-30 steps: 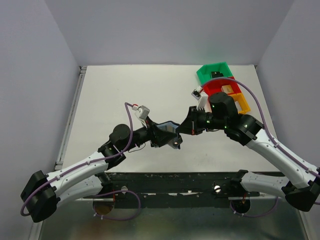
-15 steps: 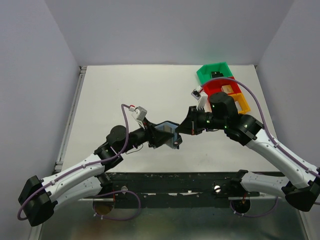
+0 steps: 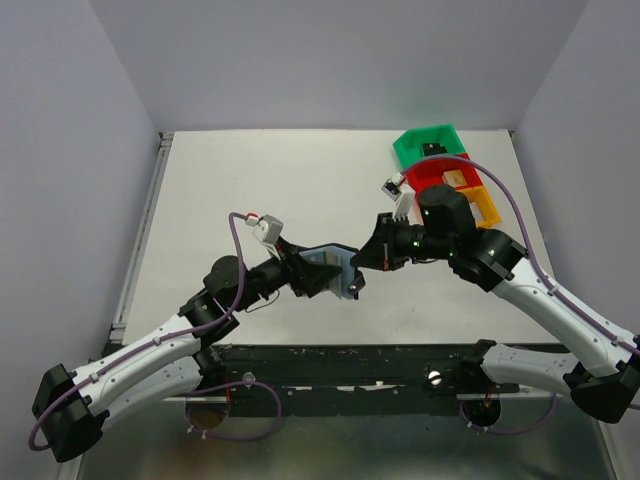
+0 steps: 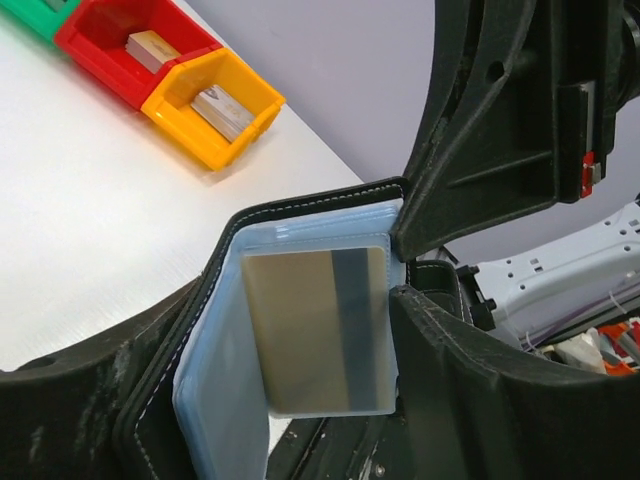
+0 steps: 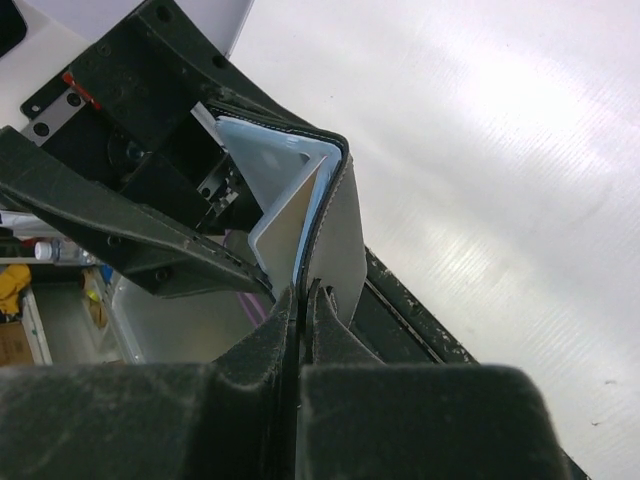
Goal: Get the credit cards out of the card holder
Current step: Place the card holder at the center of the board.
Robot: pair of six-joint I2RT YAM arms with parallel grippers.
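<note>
Support from the right hand, clamped around the black bifold card holder (image 4: pixel 215 400), let the left hand pinch its gold striped card (image 4: pixel 310 330).

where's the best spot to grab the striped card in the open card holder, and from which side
Take the striped card by its lower short edge, from below in the left wrist view. It lies flat in the blue-grey pocket of the card holder, which seems to cover its top and sides, and the shut right pincer crowds the upper corner. Pinch its thin faces.

Matt stitched leather — card holder (image 4: pixel 225 380)
</note>
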